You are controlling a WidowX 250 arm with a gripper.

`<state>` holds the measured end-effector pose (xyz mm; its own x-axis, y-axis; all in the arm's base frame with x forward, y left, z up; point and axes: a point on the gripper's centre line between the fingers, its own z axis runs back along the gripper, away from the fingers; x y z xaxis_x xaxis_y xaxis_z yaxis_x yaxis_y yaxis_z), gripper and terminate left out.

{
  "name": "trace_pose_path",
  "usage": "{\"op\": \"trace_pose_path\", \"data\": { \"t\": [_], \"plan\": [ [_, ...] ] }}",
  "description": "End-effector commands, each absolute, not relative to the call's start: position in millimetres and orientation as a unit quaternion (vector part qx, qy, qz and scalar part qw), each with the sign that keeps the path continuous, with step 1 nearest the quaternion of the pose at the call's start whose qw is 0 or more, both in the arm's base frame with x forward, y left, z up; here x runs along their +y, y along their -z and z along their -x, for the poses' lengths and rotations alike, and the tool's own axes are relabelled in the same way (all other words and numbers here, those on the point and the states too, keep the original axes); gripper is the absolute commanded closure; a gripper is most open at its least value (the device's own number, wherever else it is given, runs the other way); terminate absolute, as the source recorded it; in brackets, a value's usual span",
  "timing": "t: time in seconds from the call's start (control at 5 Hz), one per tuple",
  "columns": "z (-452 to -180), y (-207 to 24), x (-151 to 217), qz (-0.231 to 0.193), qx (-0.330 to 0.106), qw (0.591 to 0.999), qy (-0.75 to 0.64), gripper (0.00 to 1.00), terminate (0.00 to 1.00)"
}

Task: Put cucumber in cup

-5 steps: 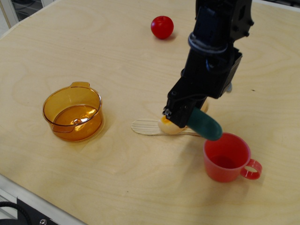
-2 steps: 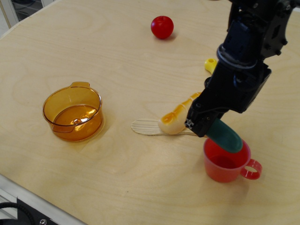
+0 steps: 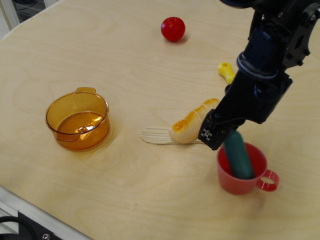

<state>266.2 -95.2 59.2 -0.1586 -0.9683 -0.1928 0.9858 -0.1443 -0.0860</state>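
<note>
I am at the placing step: the cucumber [image 3: 238,155] is standing nearly upright, leaning a little, with its lower end down inside the red cup [image 3: 227,175] and its upper end reaching up to my gripper [image 3: 223,136]. My gripper is hanging just above the cup's rim, on the side nearer the bread [image 3: 192,125], and the top of the cucumber is sitting right at my fingertips. From this view I cannot tell whether my fingers are gripping it or have already let go, because the dark body of the hand is hiding the gap between them. I judge the job nearly done, since the cucumber looks as if the cup is bearing it. What the next move calls for, I think, is a clean release if I am holding on, then a straight lift upward, so I am not dragging the cucumber out or tipping the light cup over by its handle [image 3: 268,180]. The bread and the wooden spatula [image 3: 152,135] are lying just beside the cup, so I should avoid swinging sideways into them. The orange pot [image 3: 77,119] and the red ball [image 3: 173,29] are well apart from here.
</note>
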Motion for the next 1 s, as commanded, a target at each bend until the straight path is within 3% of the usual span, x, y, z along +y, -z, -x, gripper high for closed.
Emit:
{"op": "trace_pose_path", "data": {
  "t": [0.0,0.4,0.6,0.8],
  "plan": [
    [-274,-78,-99,-0.066,0.07,0.659,0.746,0.0,0.0],
    [-277,-99,-81,-0.03,0.028,0.731,0.681,0.0,0.0],
    [-277,-99,-81,-0.03,0.028,0.731,0.681,0.0,0.0],
    [-277,-99,-81,-0.03,0.028,0.731,0.681,0.0,1.0]
  ]
}}
